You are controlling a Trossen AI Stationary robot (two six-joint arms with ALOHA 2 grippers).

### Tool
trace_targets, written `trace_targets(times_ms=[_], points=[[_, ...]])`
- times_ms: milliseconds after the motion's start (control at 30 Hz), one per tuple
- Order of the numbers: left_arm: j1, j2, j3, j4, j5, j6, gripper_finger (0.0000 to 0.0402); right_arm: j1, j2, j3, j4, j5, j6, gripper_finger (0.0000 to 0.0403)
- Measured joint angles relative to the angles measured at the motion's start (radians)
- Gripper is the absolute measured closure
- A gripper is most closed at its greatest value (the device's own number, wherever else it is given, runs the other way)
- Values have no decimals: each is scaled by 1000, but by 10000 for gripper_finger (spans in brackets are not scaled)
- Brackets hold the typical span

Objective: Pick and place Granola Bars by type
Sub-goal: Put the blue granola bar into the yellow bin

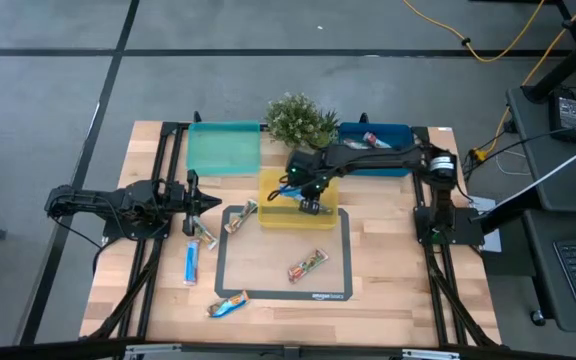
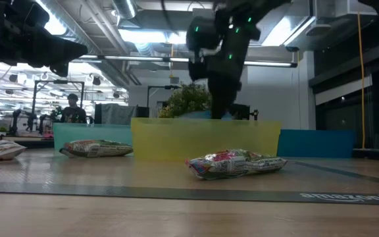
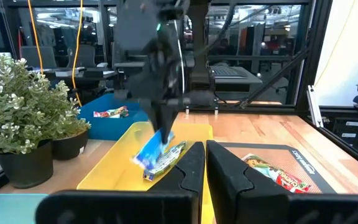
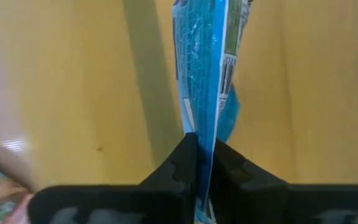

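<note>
My right fingers (image 4: 188,168) are pinched tight on a blue bar (image 4: 207,68). I hold it by one end and it hangs down over the yellow tray (image 1: 273,192), in the middle of the far side of the table. My right gripper (image 1: 311,203) is above that tray. My left gripper (image 1: 208,201) waits near the left side of the table. Its fingers are close together with only a thin gap, and they hold nothing.

I think the sorting is partly done. The blue tray (image 1: 400,132) on the far right has two bars in it. The yellow tray has another bar (image 3: 166,158) lying under the one I hold. The green tray (image 1: 224,147) on the far left looks like it has nothing in it.

Some bars are left on the table. One blue bar (image 1: 191,264) lies on the left. One tan bar (image 1: 203,234) is just beside my left gripper and another (image 1: 241,216) sits at the mat's (image 1: 268,270) far left corner. A bright bar (image 1: 308,266) lies on the mat. One more (image 1: 228,305) lies near the front edge.
</note>
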Motion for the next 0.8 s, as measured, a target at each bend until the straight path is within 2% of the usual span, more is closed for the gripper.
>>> trace_targets(times_ms=[167,800], points=[[0,0,0,0,0,0,393,-22,46,0,7,2,-24,373],[0,0,0,0,0,0,389,-59,47,0,30,1,-55,373]])
